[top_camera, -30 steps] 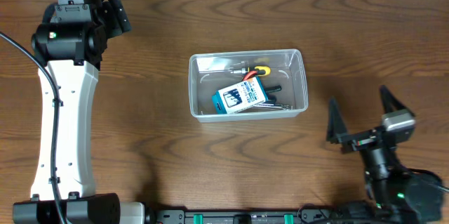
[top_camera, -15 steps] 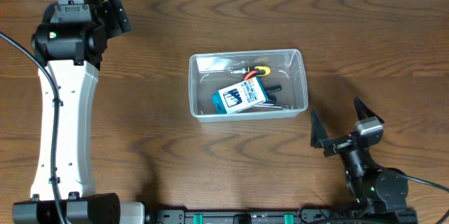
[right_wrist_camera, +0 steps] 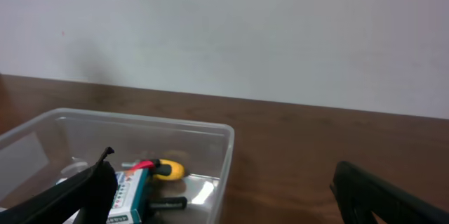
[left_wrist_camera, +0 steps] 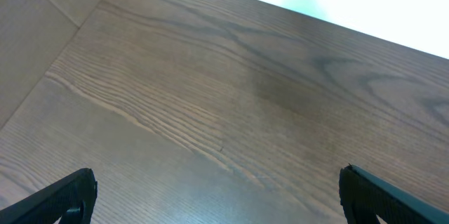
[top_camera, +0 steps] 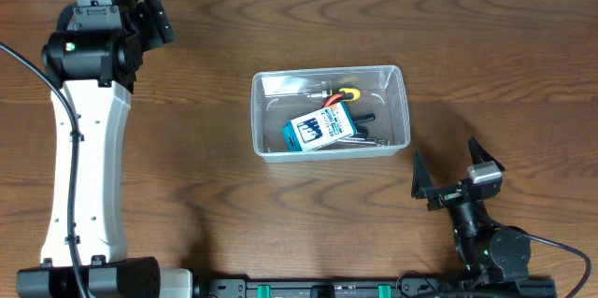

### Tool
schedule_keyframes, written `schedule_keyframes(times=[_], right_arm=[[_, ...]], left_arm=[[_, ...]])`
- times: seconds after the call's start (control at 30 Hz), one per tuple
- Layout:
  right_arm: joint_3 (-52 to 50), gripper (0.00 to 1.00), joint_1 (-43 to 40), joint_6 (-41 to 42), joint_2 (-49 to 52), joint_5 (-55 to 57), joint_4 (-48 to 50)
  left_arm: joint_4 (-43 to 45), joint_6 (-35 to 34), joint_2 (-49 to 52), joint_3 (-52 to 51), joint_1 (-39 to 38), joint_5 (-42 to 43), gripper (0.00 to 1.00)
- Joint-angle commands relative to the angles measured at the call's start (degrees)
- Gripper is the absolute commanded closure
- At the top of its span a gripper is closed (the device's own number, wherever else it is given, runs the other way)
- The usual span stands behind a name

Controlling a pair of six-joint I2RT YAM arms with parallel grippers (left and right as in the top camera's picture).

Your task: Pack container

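The clear plastic container (top_camera: 403, 111) sits at the middle of the table. It holds a blue and white box (top_camera: 317, 131), a yellow-handled tool (top_camera: 344, 95) and a black-handled tool (top_camera: 364, 119). It also shows in the right wrist view (right_wrist_camera: 224, 140), with the yellow-handled tool (right_wrist_camera: 170, 170) and the box (right_wrist_camera: 128, 194) inside. My right gripper (top_camera: 452, 170) is open and empty, well above the table by the container's near right corner. My left gripper (left_wrist_camera: 217, 196) is open and empty over bare wood at the far left.
The left arm's white body (top_camera: 89, 167) runs down the left side of the table. The table's far edge (left_wrist_camera: 295, 13) shows in the left wrist view. A pale wall (right_wrist_camera: 231, 27) stands behind the table.
My right gripper has moved down, ending by the container's near right corner. The left arm and the container's contents have not moved.
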Motion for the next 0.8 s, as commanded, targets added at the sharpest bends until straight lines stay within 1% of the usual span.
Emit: schedule_keyframes(times=[0.0,0.13,0.4,0.77], right_arm=[[-1.4,0.01,-1.0,0.7,-0.8,1.1,0.2],[-2.6,0.01,-1.8,0.7,-0.8,1.1,-0.1],[-2.6,0.01,-3.2,0.0,-0.8,2.8,-4.0],[-2.6,0.01,-3.2,0.0,-0.8,2.8,-4.2]], left_arm=[[0.0,-0.3,0.3,-0.2,0.2,-0.1,0.02],[0.0,-0.3,0.3,-0.2,0.2,-0.1,0.02],[0.0,-0.3,0.3,-0.2,0.2,-0.1,0.02],[0.0,-0.3,0.3,-0.2,0.2,-0.1,0.02]])
